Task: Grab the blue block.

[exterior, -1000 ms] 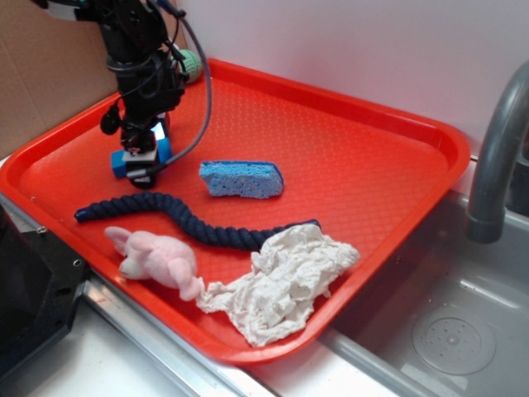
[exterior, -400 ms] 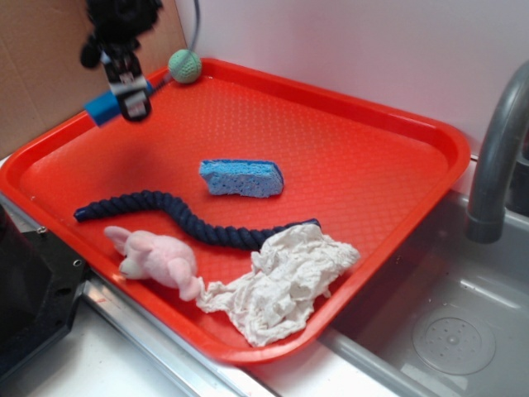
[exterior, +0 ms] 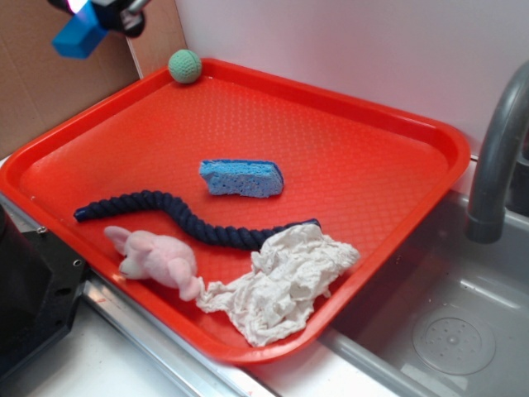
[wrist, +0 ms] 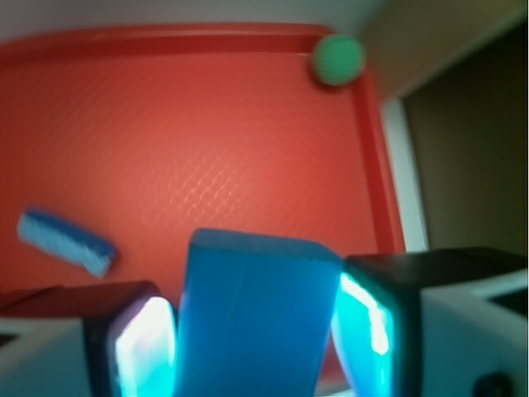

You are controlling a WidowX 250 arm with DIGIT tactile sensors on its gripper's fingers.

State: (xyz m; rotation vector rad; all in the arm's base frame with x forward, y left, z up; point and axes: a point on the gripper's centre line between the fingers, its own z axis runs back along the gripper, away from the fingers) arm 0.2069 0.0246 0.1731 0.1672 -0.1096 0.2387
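The hand (wrist: pixel 256 331) is clamped on the blue block (wrist: pixel 252 318). In the wrist view the block sits between the two dark fingers (wrist: pixel 388 322), and each finger presses one side of it. In the exterior view the block (exterior: pixel 80 35) is high in the air at the far left corner of the picture, well above the red tray (exterior: pixel 364 141) and in front of the brown cardboard wall (exterior: pixel 50 91). Only a small dark part of the hand (exterior: pixel 111 8) shows there, at the top edge.

The block touches nothing on the tray. A green ball (exterior: pixel 185 66) lies in the far left corner of the tray, against the rim; the wrist view shows it (wrist: pixel 337 59) too, in a corner. A light blue sponge (exterior: pixel 241 178) lies near the middle of the tray. The wrist view shows the sponge (wrist: pixel 66 242) at the left, blurred. A dark navy rope (exterior: pixel 186 217) runs in a curve nearer than the sponge, from left to right. Its right end goes under a crumpled cream cloth (exterior: pixel 285 277), which lies at the near edge of the tray. A pink soft toy (exterior: pixel 157 259) lies at the near left, just beside the rope. To the right of the tray there is a grey faucet (exterior: pixel 496 157) above a steel sink (exterior: pixel 438 322).
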